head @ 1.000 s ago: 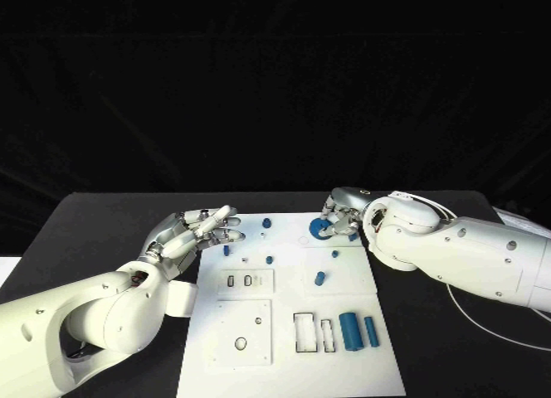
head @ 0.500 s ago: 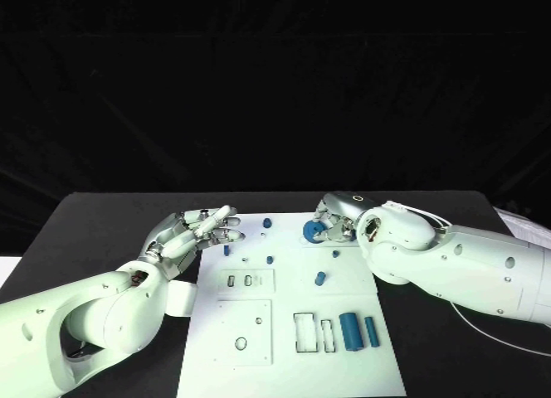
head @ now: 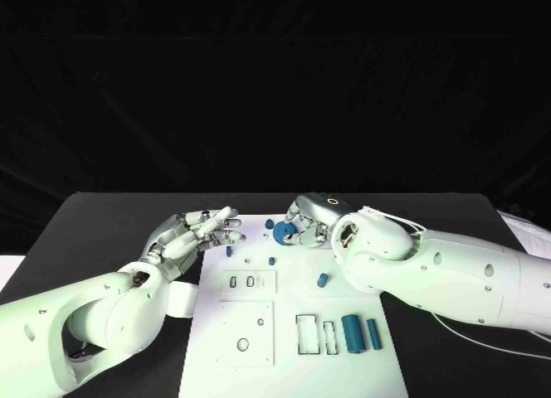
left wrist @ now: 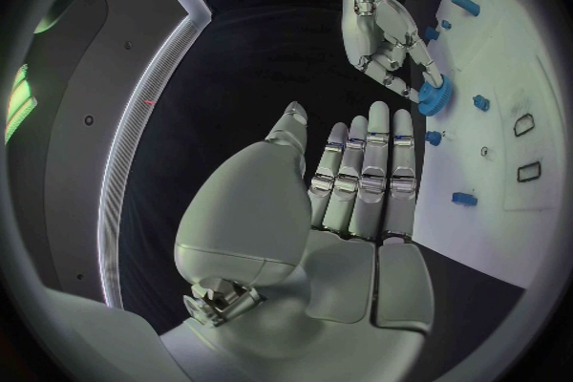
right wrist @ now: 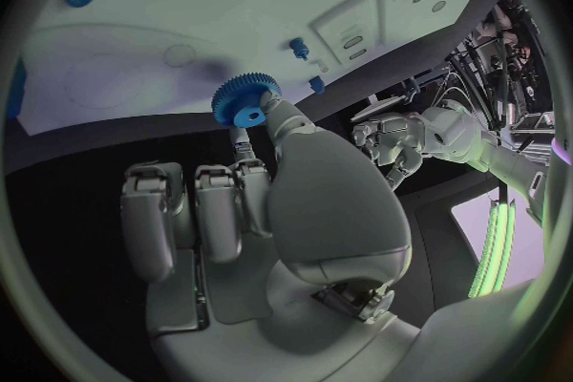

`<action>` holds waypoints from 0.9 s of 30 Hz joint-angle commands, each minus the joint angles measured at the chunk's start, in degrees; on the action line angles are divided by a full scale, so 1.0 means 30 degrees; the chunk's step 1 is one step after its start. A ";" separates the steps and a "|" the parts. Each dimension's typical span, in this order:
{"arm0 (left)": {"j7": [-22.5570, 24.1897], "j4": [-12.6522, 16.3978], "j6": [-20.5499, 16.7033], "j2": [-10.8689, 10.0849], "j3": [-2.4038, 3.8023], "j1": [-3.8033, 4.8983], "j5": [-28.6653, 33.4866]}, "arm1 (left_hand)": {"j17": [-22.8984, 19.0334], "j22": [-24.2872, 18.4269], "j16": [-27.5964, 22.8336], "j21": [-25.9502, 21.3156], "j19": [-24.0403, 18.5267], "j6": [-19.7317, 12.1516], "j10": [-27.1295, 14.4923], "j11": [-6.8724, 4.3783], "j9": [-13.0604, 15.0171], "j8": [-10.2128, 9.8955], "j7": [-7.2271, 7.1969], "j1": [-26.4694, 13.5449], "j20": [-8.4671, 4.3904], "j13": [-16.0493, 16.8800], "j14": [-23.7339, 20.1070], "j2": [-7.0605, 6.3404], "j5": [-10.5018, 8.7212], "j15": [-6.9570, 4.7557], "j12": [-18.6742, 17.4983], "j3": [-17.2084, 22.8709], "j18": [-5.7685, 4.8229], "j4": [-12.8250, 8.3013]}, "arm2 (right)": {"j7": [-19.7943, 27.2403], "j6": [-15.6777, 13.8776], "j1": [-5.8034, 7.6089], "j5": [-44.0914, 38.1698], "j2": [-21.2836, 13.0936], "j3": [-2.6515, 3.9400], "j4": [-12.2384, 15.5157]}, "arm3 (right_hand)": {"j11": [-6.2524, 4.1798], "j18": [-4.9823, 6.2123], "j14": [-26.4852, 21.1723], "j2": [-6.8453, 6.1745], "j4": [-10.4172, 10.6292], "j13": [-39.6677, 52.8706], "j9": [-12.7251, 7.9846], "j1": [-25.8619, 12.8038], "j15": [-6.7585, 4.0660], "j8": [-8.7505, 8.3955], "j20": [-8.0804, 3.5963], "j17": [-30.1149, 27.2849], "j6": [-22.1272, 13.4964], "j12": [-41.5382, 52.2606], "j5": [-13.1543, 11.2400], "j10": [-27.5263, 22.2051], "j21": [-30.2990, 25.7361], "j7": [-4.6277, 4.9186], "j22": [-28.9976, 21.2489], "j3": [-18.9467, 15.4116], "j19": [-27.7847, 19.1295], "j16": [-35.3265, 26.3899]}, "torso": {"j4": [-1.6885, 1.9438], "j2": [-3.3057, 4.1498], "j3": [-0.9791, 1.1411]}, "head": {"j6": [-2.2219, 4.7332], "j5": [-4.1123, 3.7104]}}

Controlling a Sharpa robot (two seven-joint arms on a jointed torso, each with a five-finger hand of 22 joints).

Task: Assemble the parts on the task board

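A blue toothed gear (head: pixel 285 229) is pinched between the thumb and a finger of my right hand (head: pixel 304 222), just above the far end of the white task board (head: pixel 290 295). The right wrist view shows the gear (right wrist: pixel 244 102) at the fingertips of that hand (right wrist: pixel 257 210), over the board (right wrist: pixel 156 10). My left hand (head: pixel 197 233) hovers open at the board's far left corner, fingers spread and nothing in it. In the left wrist view, the left hand (left wrist: pixel 358 201) points toward the right hand (left wrist: pixel 385 38) and its gear (left wrist: pixel 433 96).
Small blue pegs (head: pixel 228 249) stand at the board's far end and another (head: pixel 322 279) lies mid-board. Two blue cylinders (head: pixel 361 332) lie beside a rectangular recess (head: pixel 305 333) at the near end. The right forearm (head: pixel 455 274) covers the board's right side.
My right hand has carried the gear leftward along the board's far end, toward the left hand. The left hand has stayed in place.
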 commanded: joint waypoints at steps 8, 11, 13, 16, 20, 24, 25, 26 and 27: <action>0.0045 -0.0021 0.0394 0.0088 0.0012 0.0015 0.0050 | 0.0026 0.0009 -0.0061 0.0060 -0.0124 0.0021 -0.0107 0.0068 -0.0022 -0.0107 0.0030 0.0055 0.0025 0.0015 -0.0116 0.0185 -0.0047 -0.0046 -0.0087 -0.0010 0.0210 -0.0123 | -0.0087 -0.0209 -0.0043 -0.0337 0.1750 0.0000 -0.1166 | -0.0026 -0.0351 0.1547 -0.0055 0.0108 0.2037 0.0398 -0.0187 -0.0063 -0.0119 -0.0135 0.2508 0.0133 -0.0135 0.0103 0.0260 0.0135 -0.0274 0.3517 0.0216 0.0897 0.0078 | 0.0105 0.0033 -0.0027 | -0.0055 0.0043; 0.0042 -0.0030 0.0402 0.0119 0.0012 0.0015 0.0051 | 0.0026 0.0009 -0.0061 0.0060 -0.0124 0.0021 -0.0107 0.0068 -0.0022 -0.0107 0.0030 0.0055 0.0025 0.0015 -0.0116 0.0185 -0.0047 -0.0046 -0.0087 -0.0010 0.0210 -0.0123 | -0.0099 -0.0096 -0.0055 -0.0340 0.2096 -0.0003 -0.1475 | -0.0019 -0.0349 0.1544 -0.0065 0.0113 0.2033 0.0396 -0.0201 -0.0060 -0.0133 -0.0132 0.2491 0.0119 -0.0143 0.0103 0.0256 0.0133 -0.0267 0.3510 0.0225 0.0892 0.0071 | 0.0100 0.0015 -0.0029 | -0.0105 0.0089; 0.0041 -0.0041 0.0402 0.0125 0.0012 0.0015 0.0051 | 0.0026 0.0009 -0.0061 0.0060 -0.0124 0.0021 -0.0107 0.0068 -0.0022 -0.0107 0.0030 0.0055 0.0025 0.0015 -0.0116 0.0185 -0.0047 -0.0046 -0.0087 -0.0010 0.0210 -0.0123 | -0.0122 -0.0034 -0.0060 -0.0347 0.2250 -0.0004 -0.1619 | -0.0007 -0.0349 0.1546 -0.0088 0.0124 0.2041 0.0392 -0.0228 -0.0052 -0.0160 -0.0127 0.2503 0.0092 -0.0140 0.0096 0.0258 0.0133 -0.0253 0.3512 0.0241 0.0893 0.0076 | 0.0054 0.0024 -0.0021 | -0.0115 0.0138; 0.0042 -0.0072 0.0398 0.0135 0.0012 0.0015 0.0052 | 0.0026 0.0009 -0.0061 0.0060 -0.0124 0.0021 -0.0107 0.0068 -0.0022 -0.0107 0.0030 0.0055 0.0025 0.0015 -0.0116 0.0185 -0.0047 -0.0046 -0.0087 -0.0010 0.0210 -0.0123 | -0.0144 0.0098 -0.0074 -0.0358 0.2428 -0.0006 -0.1802 | -0.0003 -0.0349 0.1546 -0.0095 0.0127 0.2038 0.0391 -0.0237 -0.0049 -0.0168 -0.0125 0.2504 0.0084 -0.0146 0.0091 0.0255 0.0133 -0.0249 0.3512 0.0246 0.0892 0.0076 | 0.0029 0.0023 0.0001 | -0.0142 0.0171; 0.0043 -0.0092 0.0400 0.0158 0.0012 0.0015 0.0052 | 0.0026 0.0009 -0.0061 0.0060 -0.0124 0.0021 -0.0107 0.0068 -0.0022 -0.0107 0.0030 0.0055 0.0025 0.0015 -0.0116 0.0185 -0.0047 -0.0046 -0.0087 -0.0010 0.0210 -0.0123 | -0.0066 0.0451 -0.0129 -0.0329 0.2632 -0.0012 -0.1990 | 0.0019 -0.0351 0.1545 -0.0141 0.0146 0.2039 0.0384 -0.0289 -0.0031 -0.0218 -0.0113 0.2502 0.0035 -0.0156 0.0044 0.0251 0.0135 -0.0222 0.3518 0.0269 0.0896 0.0075 | -0.0003 0.0016 0.0001 | -0.0168 0.0187; 0.0041 -0.0090 0.0411 0.0179 0.0012 0.0015 0.0052 | 0.0026 0.0009 -0.0061 0.0060 -0.0124 0.0021 -0.0107 0.0068 -0.0022 -0.0107 0.0030 0.0055 0.0025 0.0015 -0.0116 0.0185 -0.0047 -0.0046 -0.0087 -0.0010 0.0210 -0.0123 | 0.0163 0.0886 -0.0184 -0.0188 0.2741 -0.0022 -0.2055 | 0.0070 -0.0355 0.1542 -0.0237 0.0170 0.2027 0.0365 -0.0376 0.0011 -0.0332 -0.0082 0.2488 -0.0084 -0.0194 -0.0092 0.0229 0.0142 -0.0164 0.3537 0.0312 0.0906 0.0070 | 0.0004 0.0017 0.0013 | -0.0178 0.0229; 0.0040 -0.0089 0.0413 0.0180 0.0012 0.0015 0.0052 | 0.0026 0.0009 -0.0061 0.0060 -0.0124 0.0021 -0.0107 0.0068 -0.0022 -0.0107 0.0030 0.0055 0.0025 0.0015 -0.0116 0.0185 -0.0047 -0.0046 -0.0087 -0.0010 0.0210 -0.0123 | 0.0179 0.0965 -0.0193 -0.0179 0.2753 -0.0024 -0.2062 | 0.0086 -0.0357 0.1543 -0.0272 0.0180 0.2030 0.0359 -0.0407 0.0024 -0.0365 -0.0073 0.2493 -0.0119 -0.0197 -0.0122 0.0226 0.0144 -0.0145 0.3545 0.0312 0.0911 0.0072 | 0.0007 0.0019 0.0015 | -0.0180 0.0236; 0.0039 -0.0088 0.0413 0.0180 0.0012 0.0015 0.0052 | 0.0026 0.0009 -0.0061 0.0060 -0.0124 0.0021 -0.0107 0.0068 -0.0022 -0.0107 0.0030 0.0055 0.0025 0.0015 -0.0116 0.0185 -0.0047 -0.0046 -0.0087 -0.0010 0.0210 -0.0123 | 0.0183 0.1023 -0.0200 -0.0178 0.2761 -0.0026 -0.2075 | 0.0105 -0.0355 0.1540 -0.0319 0.0193 0.2028 0.0353 -0.0447 0.0039 -0.0402 -0.0061 0.2481 -0.0156 -0.0207 -0.0145 0.0220 0.0141 -0.0125 0.3536 0.0307 0.0904 0.0067 | 0.0010 0.0023 0.0019 | -0.0174 0.0240; 0.0038 -0.0087 0.0413 0.0178 0.0012 0.0015 0.0052 | 0.0026 0.0009 -0.0061 0.0060 -0.0124 0.0021 -0.0107 0.0068 -0.0022 -0.0107 0.0030 0.0055 0.0025 0.0015 -0.0116 0.0185 -0.0047 -0.0046 -0.0087 -0.0010 0.0210 -0.0123 | 0.0177 0.1069 -0.0205 -0.0186 0.2764 -0.0027 -0.2092 | 0.0118 -0.0354 0.1540 -0.0351 0.0203 0.2020 0.0350 -0.0476 0.0050 -0.0426 -0.0052 0.2482 -0.0179 -0.0221 -0.0149 0.0211 0.0140 -0.0112 0.3533 0.0304 0.0901 0.0067 | 0.0010 0.0019 0.0015 | -0.0180 0.0226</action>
